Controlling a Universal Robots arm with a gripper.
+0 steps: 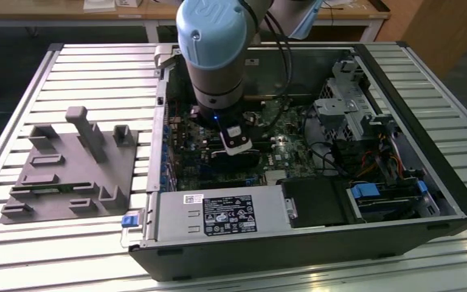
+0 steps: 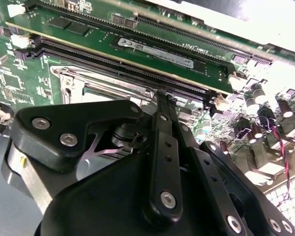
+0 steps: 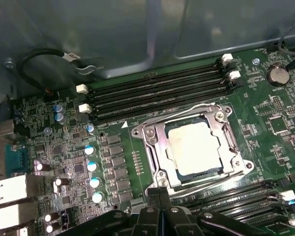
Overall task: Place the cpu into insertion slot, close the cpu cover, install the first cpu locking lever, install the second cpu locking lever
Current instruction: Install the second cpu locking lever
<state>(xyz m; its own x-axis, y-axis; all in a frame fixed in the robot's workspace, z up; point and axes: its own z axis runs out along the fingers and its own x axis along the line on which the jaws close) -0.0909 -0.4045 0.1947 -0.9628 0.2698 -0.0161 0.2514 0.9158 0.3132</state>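
Note:
In the first wrist view the silvery square cpu (image 3: pixel 194 147) lies flat in the insertion slot (image 3: pixel 137 132) on the green board. The silver cpu cover (image 3: pixel 155 147) is down around it, and the chip's top shows through the cover's opening. Thin wire levers run along two sides of the cover, one (image 3: pixel 187 112) beside the memory slots and one (image 3: pixel 211 178) on the opposite side. My gripper (image 3: pixel 160 192) is shut, its tips together at the cover's edge with nothing seen between them. In the second wrist view its black fingers (image 2: pixel 163 128) stand over the cover (image 2: pixel 103 83). In the exterior view the gripper (image 1: pixel 235 146) is deep inside the case.
Long black memory slots (image 3: pixel 157 93) flank the socket, with capacitors (image 3: pixel 91 167) and a coin battery (image 3: pixel 277 74) nearby. The open case (image 1: pixel 452 201) holds a power supply (image 1: pixel 217 213) and a drive cage (image 1: pixel 347 115). A grey fixture (image 1: pixel 71 164) lies on the slatted table at the exterior view's left.

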